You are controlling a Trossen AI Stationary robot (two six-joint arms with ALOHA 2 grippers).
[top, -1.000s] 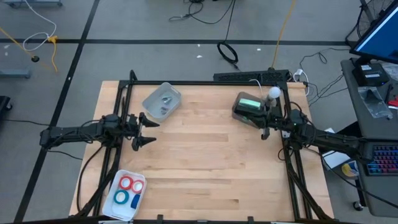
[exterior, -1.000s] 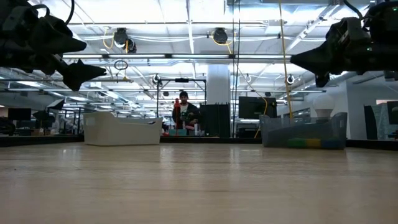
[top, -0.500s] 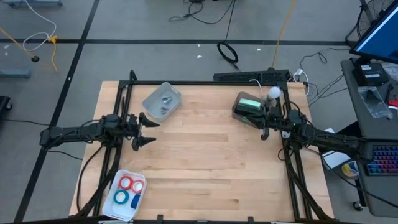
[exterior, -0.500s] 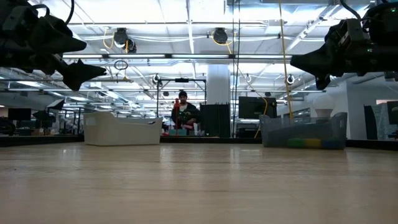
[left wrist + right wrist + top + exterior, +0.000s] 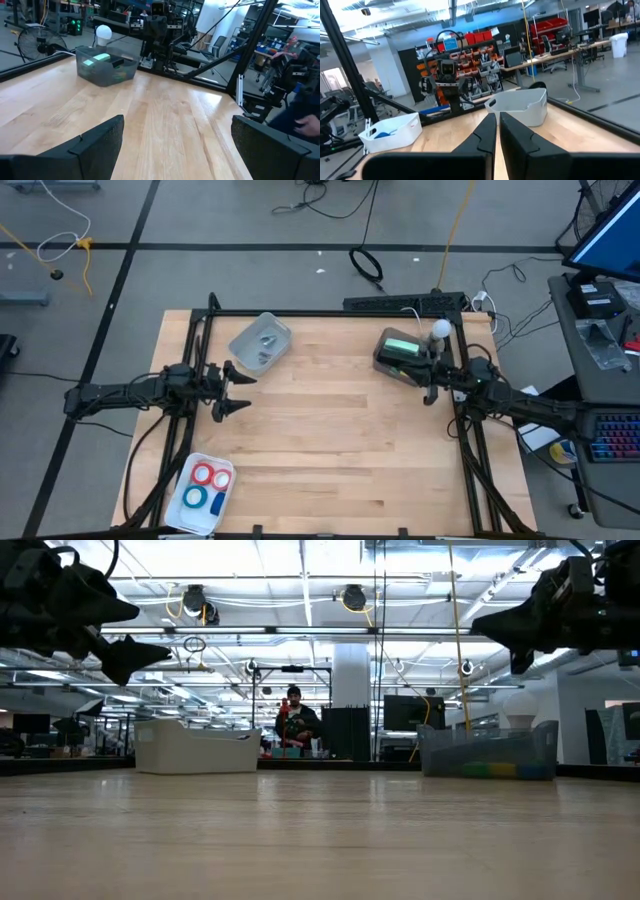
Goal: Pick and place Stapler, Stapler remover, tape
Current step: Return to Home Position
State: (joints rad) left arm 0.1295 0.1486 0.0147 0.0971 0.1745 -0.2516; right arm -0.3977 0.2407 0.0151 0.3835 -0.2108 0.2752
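Red and blue tape rolls (image 5: 208, 486) lie flat in a white tray (image 5: 186, 512) at the table's near left corner; the right wrist view shows the tray (image 5: 390, 132) too. A translucent tub (image 5: 262, 342) at the far left holds a small grey thing. A grey bin (image 5: 403, 353) at the far right holds a green thing (image 5: 100, 57) and a dark one. Which is the stapler or the stapler remover I cannot tell. My left gripper (image 5: 243, 391) hangs open over the table's left side. My right gripper (image 5: 425, 387) hangs shut over the right side, beside the grey bin.
A black frame (image 5: 330, 313) borders the table's far, left and right sides. A white bulb (image 5: 440, 329) stands just behind the grey bin. Bare wood (image 5: 330, 420) stretches between the two grippers. A person (image 5: 295, 725) stands in the room beyond the far edge.
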